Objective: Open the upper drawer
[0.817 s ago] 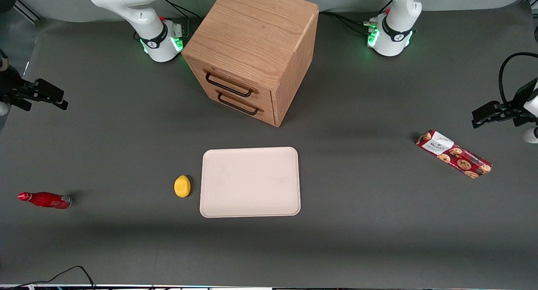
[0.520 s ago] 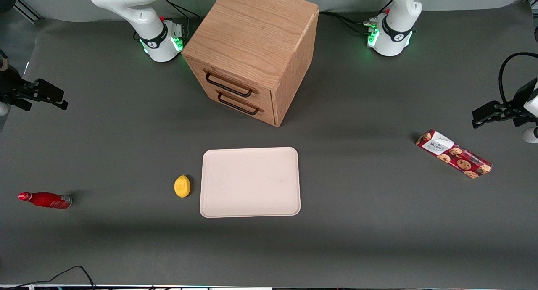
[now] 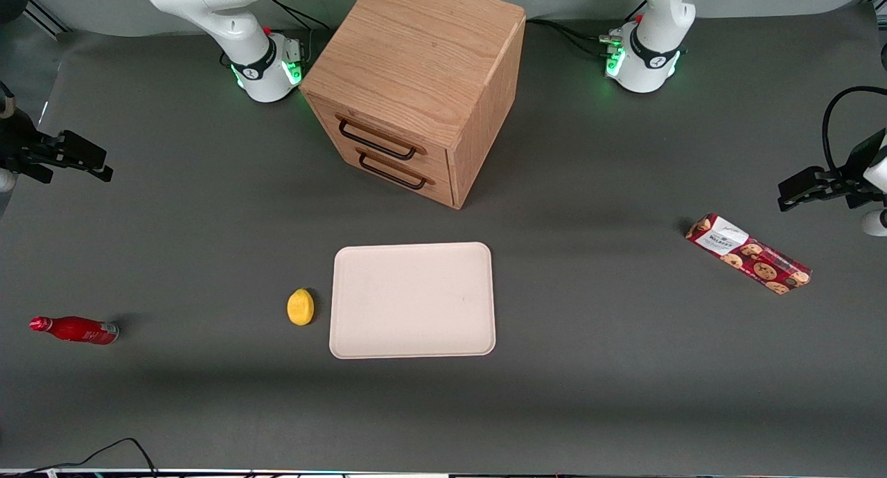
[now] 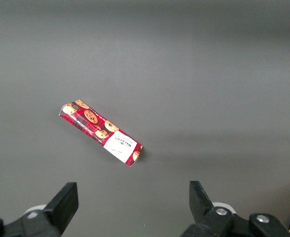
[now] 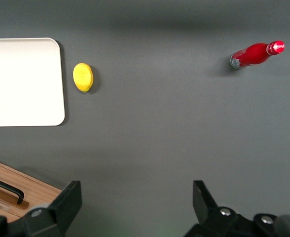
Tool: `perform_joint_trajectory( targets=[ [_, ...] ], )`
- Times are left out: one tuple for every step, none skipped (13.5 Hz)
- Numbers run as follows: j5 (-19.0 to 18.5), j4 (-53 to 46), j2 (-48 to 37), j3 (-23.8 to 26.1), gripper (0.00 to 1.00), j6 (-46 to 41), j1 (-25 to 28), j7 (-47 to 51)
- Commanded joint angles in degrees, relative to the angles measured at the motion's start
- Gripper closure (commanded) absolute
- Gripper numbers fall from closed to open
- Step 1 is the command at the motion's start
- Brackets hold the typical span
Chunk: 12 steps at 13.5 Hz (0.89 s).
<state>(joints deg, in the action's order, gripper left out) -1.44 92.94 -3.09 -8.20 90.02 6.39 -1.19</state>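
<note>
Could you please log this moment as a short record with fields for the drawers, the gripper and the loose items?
upper drawer: light oak front, dark bar handle, closed
bottom drawer: closed
gripper: open, empty, high over the working arm's end of the table, apart from the cabinet
beige rectangular tray: nearer the front camera than the cabinet
yellow lemon: beside the tray
red bottle: lying down

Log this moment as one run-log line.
phase: pre-approach | upper drawer: closed, handle untouched | gripper: open, empty, high over bare table at the working arm's end | contact: none
</note>
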Motion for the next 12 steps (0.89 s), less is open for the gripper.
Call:
perform_joint_trajectory(
  targets=[
    [-0.8, -1.2, 0.6, 0.2, 0.00, -0.4, -0.2, -0.5],
    [-0.8, -1.2, 0.5, 0.1, 0.00, -0.4, -0.3, -0.8],
    [-0.8, -1.2, 0.5, 0.1, 0.00, -0.5, -0.3, -1.1],
    [-0.8, -1.2, 0.6, 0.1, 0.00, -0.4, -0.3, -0.9],
    [-0.8, -1.2, 0.5, 0.1, 0.00, -0.4, -0.3, -0.9],
    [-0.8, -1.2, 0.5, 0.1, 0.00, -0.4, -0.3, -1.3],
    [-0.8, -1.2, 0.5, 0.1, 0.00, -0.4, -0.3, -1.4],
    [-0.8, -1.3, 0.5, 0.1, 0.00, -0.5, -0.2, -1.4],
    [-0.8, -1.3, 0.5, 0.3, 0.00, -0.5, 0.2, -1.4],
    [-0.5, -1.3, 0.3, 0.4, 0.00, -0.7, 0.5, -1.4],
    [0.6, -1.3, 0.3, 0.5, 0.00, -0.8, 0.8, -1.4],
    [1.7, -1.2, 0.4, 0.4, 0.00, -1.0, 2.3, -1.5]
  ],
)
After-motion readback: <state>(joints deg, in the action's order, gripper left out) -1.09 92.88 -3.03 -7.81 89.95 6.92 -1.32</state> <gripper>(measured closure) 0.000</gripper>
